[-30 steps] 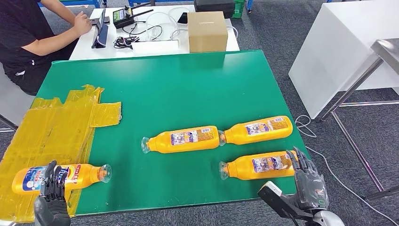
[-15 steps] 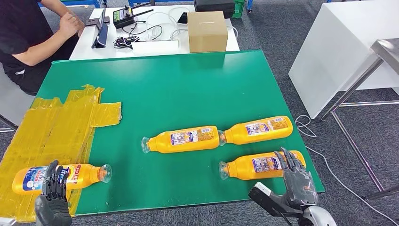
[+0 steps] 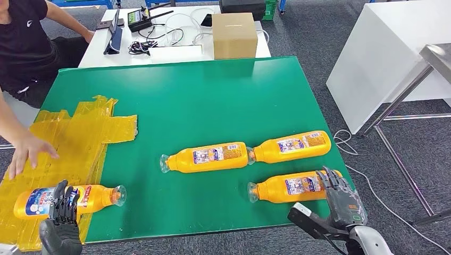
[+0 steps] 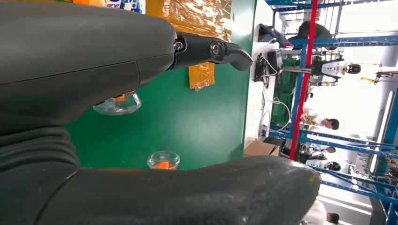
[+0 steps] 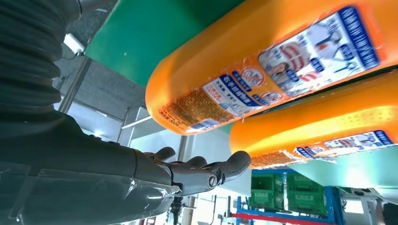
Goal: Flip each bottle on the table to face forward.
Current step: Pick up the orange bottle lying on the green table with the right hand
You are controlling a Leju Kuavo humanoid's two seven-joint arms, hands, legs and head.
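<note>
Right hand [image 3: 344, 202]: fingers apart, holding nothing, poised at the base end of the near-right bottle [image 3: 292, 186]; whether the fingertips touch it cannot be told.

Left hand [image 3: 60, 223]: fingers spread, empty, over the label of the far-left bottle [image 3: 69, 201], which lies partly on the yellow tape patch [image 3: 69, 143] with its front label up.

Remaining bottles: middle bottle [image 3: 207, 157] and far-right bottle [image 3: 291, 146], lying neck to base, back labels up, on the green counter [image 3: 213, 95].

Step judged: reach to the near-right bottle, flip not yet begun. Next move calls for closing around its body and rolling it over.

Also present: a person's hand [image 3: 26, 151] on the tape.
</note>
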